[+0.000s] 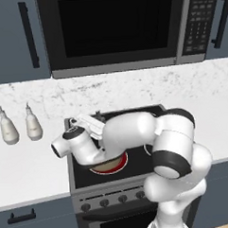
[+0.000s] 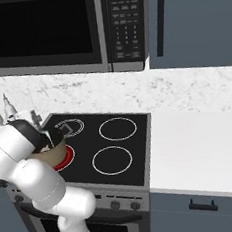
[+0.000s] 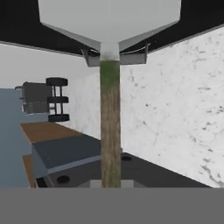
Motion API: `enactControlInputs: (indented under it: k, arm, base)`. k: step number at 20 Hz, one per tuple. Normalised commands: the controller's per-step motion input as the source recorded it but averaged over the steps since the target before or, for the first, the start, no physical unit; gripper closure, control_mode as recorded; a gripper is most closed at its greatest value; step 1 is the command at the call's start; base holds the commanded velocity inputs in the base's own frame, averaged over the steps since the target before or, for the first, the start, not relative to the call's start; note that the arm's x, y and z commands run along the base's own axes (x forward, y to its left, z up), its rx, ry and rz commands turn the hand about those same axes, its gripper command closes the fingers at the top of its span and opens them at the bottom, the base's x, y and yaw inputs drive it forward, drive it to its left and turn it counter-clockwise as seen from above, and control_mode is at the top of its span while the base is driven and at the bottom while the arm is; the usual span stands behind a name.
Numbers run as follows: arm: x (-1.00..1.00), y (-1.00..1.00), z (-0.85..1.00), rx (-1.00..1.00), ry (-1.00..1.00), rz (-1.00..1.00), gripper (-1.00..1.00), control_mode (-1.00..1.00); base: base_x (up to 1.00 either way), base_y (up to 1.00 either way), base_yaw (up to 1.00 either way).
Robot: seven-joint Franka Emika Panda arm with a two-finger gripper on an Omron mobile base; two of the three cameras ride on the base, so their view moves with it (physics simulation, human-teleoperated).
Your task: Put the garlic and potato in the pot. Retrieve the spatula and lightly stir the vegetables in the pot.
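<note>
Evidently the stirring step is underway: in the hand view the spatula (image 3: 110,127) is running as a straight brown-green handle up from between the finger tips, so the gripper (image 3: 110,183) is clamping shut on it. The pot (image 2: 55,150) is sitting on the glowing red burner (image 2: 66,158) at the front left corner of the stove (image 2: 137,156), its tan side peeking out beside the arm's elbow; from the left base view only a sliver of it (image 1: 109,166) is showing beneath the forearm. Whether the garlic and potato are lying inside cannot be told, since the arm is covering the pot's mouth. Two pale bottles (image 1: 19,126) are standing on the counter (image 1: 33,162) well to the stove's left. Next, I judge, the blade needs gentle sweeps inside the pot, without knocking its wall.
</note>
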Motion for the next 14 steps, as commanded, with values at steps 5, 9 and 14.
enactControlInputs:
  k: [5,9,14]
  arm:
    - [-0.01,0.09,-0.22,0.1,0.0,0.0,1.0,-1.0]
    - [-0.06,0.0,-0.26,0.21,0.03,0.05,1.0,-1.0]
    - [-0.1,0.0,-0.22,0.22,0.0,0.08,1.0,-1.0]
  base:
    - [0.0,0.0,0.0]
    - [0.0,0.0,0.0]
    - [0.0,0.0,0.0]
